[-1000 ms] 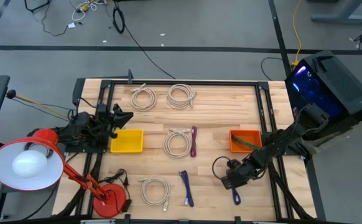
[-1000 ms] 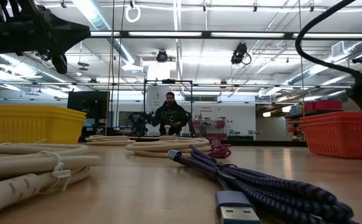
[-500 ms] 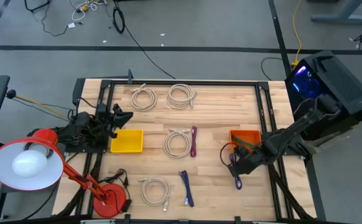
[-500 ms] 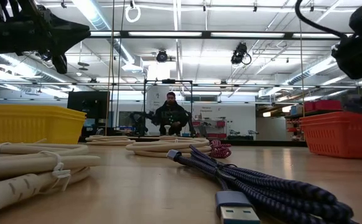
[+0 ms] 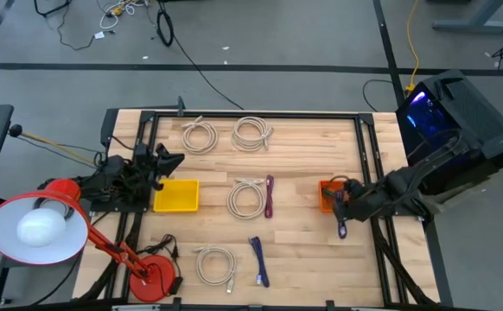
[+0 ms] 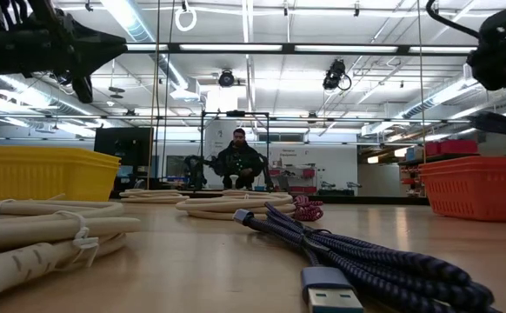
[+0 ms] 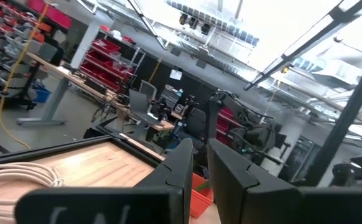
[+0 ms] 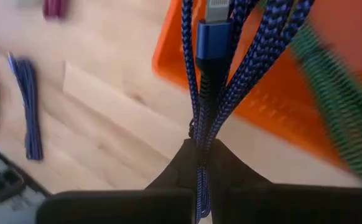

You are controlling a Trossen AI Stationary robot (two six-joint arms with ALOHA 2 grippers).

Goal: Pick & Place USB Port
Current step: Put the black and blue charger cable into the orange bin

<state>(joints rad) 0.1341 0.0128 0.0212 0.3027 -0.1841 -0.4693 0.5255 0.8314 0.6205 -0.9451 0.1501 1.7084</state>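
High view, right gripper (image 5: 341,210): clamped on blue cable (image 5: 342,226), at orange bin (image 5: 328,195).
Left gripper (image 5: 172,160): fingers nearly together, empty, beside yellow bin (image 5: 176,196).

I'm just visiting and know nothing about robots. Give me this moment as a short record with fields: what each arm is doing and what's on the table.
right gripper: shut on blue cable, held at the orange bin
left gripper: idle at the table's left edge, beside the yellow bin
orange bin contents: a green cable
on table: white cable coils, another blue cable, a purple cable
background: a person beyond the table
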